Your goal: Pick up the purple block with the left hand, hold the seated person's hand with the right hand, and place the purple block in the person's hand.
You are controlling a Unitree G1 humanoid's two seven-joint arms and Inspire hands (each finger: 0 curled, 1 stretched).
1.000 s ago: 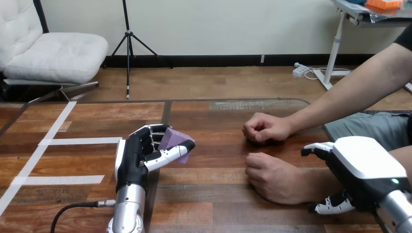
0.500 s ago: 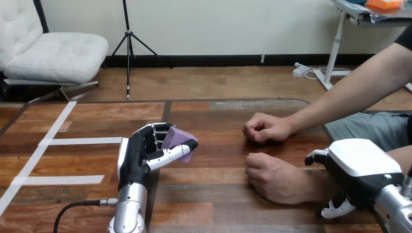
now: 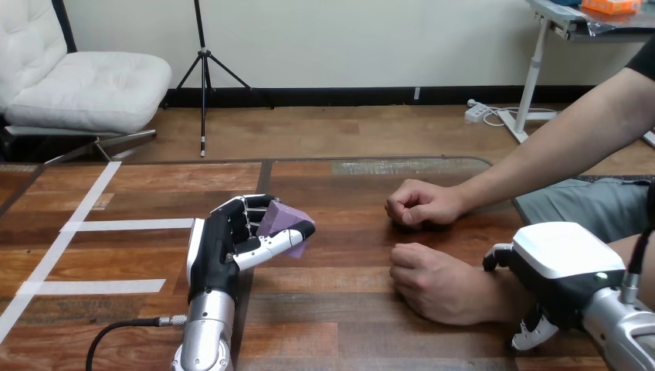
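Pinching a purple block (image 3: 284,220) between its curled fingers (image 3: 243,212) and its thumb, the robot's left hand (image 3: 220,251) stood with its white back towards the view's left and its silver forearm running up from the bottom edge. The thumb lay across the block's near, lower side while the fingers closed over its far, left side. The block was over the brown wooden table (image 3: 347,325), left of centre and well apart from the person's two hands. It was tilted, with no visible face level with the table, and its top edge sloped down towards the view's right. Which axis was longest could not be told, since the fingers covered part of it. The right hand (image 3: 568,263) sat over the wrist of the person's nearer hand (image 3: 432,282), which rested knuckles up on the table; whether it gripped that wrist could not be told. The person's farther hand (image 3: 421,203) lay fisted just beyond.
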